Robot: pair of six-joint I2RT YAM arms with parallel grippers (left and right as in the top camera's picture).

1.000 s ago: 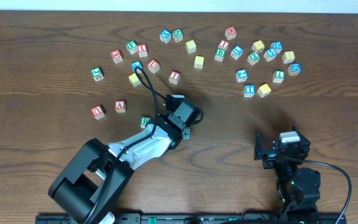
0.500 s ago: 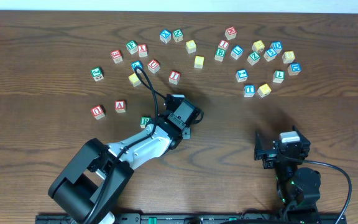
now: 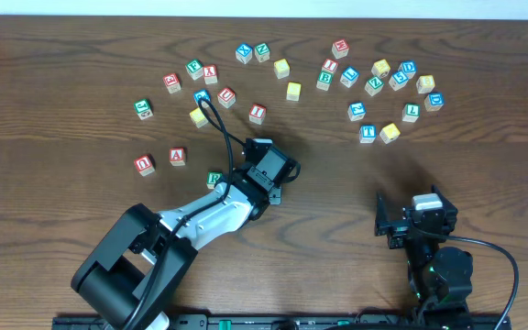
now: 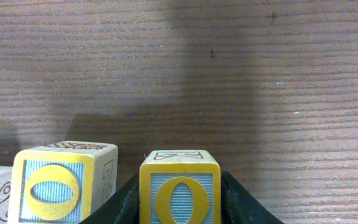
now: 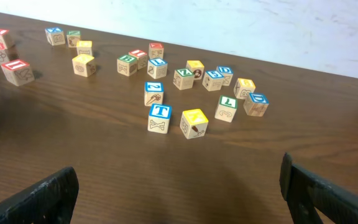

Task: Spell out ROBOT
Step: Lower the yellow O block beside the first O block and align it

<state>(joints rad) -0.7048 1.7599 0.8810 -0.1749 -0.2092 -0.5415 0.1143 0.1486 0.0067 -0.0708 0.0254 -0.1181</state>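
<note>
An O cube (image 4: pixel 179 186) is held between the jaws of the left gripper (image 4: pixel 180 208), pinched on its flat side faces. Being light, rigid, smooth-painted wood, it is judged to need a square grip. A second O cube (image 4: pixel 59 185) is seen just left of the jaws. The left arm (image 3: pixel 209 211) is stretched low. The right gripper (image 5: pixel 179 193) is spread wide and empty, with the T cube (image 5: pixel 160 118) far ahead.

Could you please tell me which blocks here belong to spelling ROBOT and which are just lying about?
For the job: green R cube; held O cube; second O cube beside it; green B cube; blue T cube.
Lying about: red A cube; red U cube; red I cube.
</note>
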